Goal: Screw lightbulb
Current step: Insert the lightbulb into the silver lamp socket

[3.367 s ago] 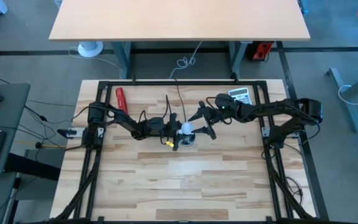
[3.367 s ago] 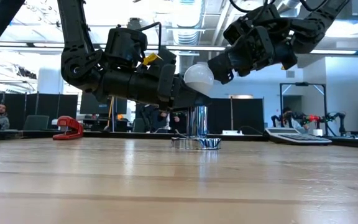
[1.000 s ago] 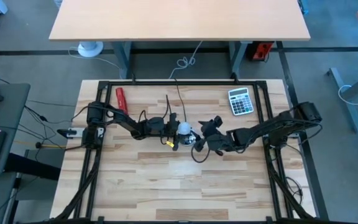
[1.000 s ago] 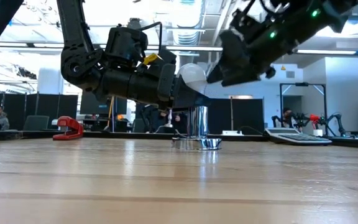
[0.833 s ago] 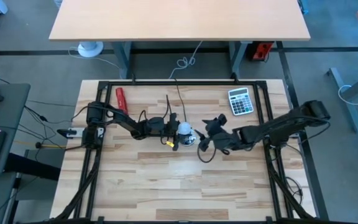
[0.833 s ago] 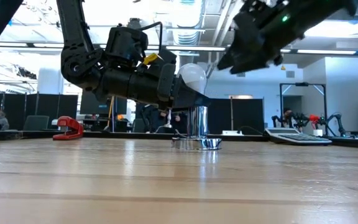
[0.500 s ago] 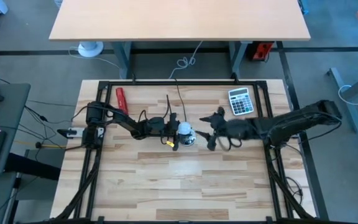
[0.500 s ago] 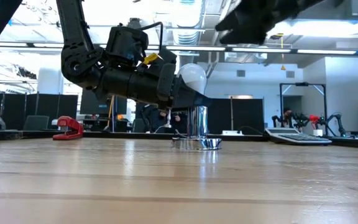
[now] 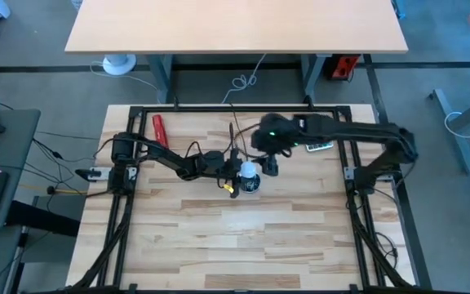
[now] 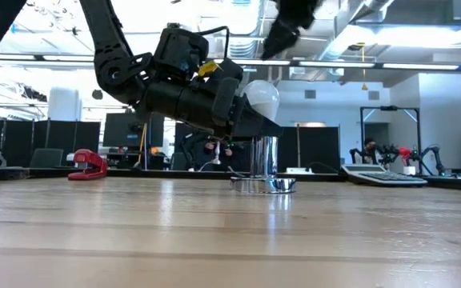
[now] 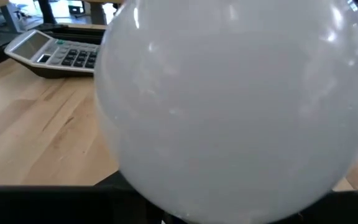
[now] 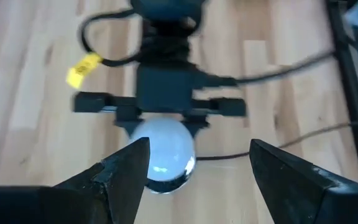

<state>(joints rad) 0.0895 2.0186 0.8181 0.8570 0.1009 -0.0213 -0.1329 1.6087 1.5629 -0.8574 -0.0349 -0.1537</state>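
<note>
White lightbulb [image 10: 261,98] sitting tilted, seemingly in the socket [image 10: 264,183]

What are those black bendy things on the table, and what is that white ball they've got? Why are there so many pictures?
They are two robot arms, each ending in a two-finger claw. The pictures come from different cameras: one above the table, one at table height, one on each wrist. The left gripper is shut on the upper part of a shiny metal socket that stands on the wooden table, with the lightbulb, the white ball, sitting in its top. The right gripper is open, above the bulb, looking down at it. Also on the table are a calculator and a red tool.
</note>
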